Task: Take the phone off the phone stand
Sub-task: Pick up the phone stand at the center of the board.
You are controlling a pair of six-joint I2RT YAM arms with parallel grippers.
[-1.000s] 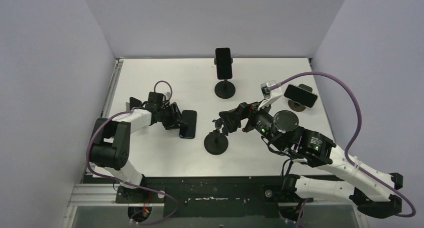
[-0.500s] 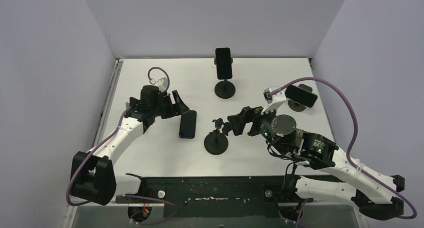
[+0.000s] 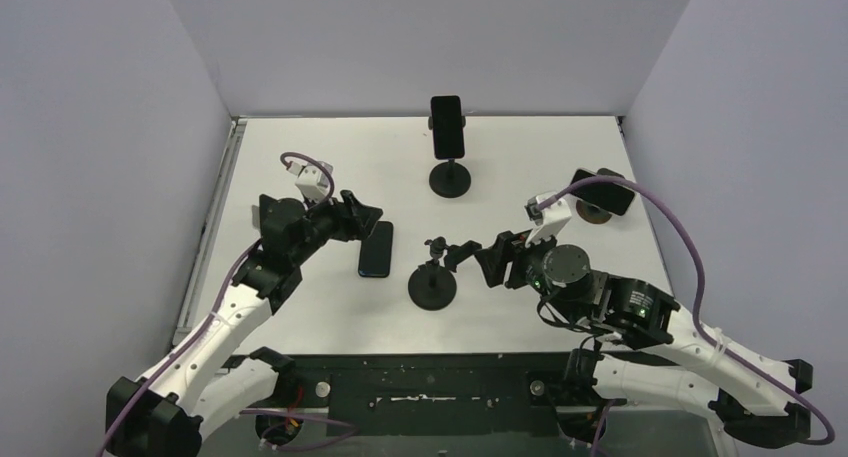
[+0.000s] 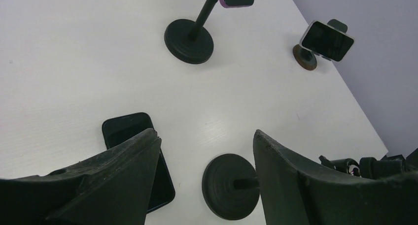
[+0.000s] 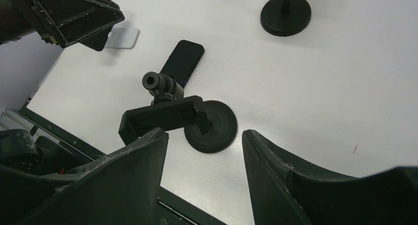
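A dark phone (image 3: 376, 249) lies flat on the white table, just left of an empty black phone stand (image 3: 432, 282) with a round base. My left gripper (image 3: 360, 217) hovers above the phone's far end, open and holding nothing; in its wrist view the phone (image 4: 125, 128) shows past the left finger and the stand base (image 4: 230, 185) between the fingers. My right gripper (image 3: 480, 257) is open just right of the stand's clamp (image 5: 162, 117), apart from it, with the stand base (image 5: 212, 126) beyond.
A second stand (image 3: 449, 180) at the back middle holds an upright phone (image 3: 447, 127). A third, short stand at the right edge carries a phone (image 3: 602, 192) lying sideways. Walls enclose the table on the left, back and right.
My left gripper opened wider and rose up from beside the phone on the table. My right gripper drew back to the right from the stand's clamp, its jaws narrower.
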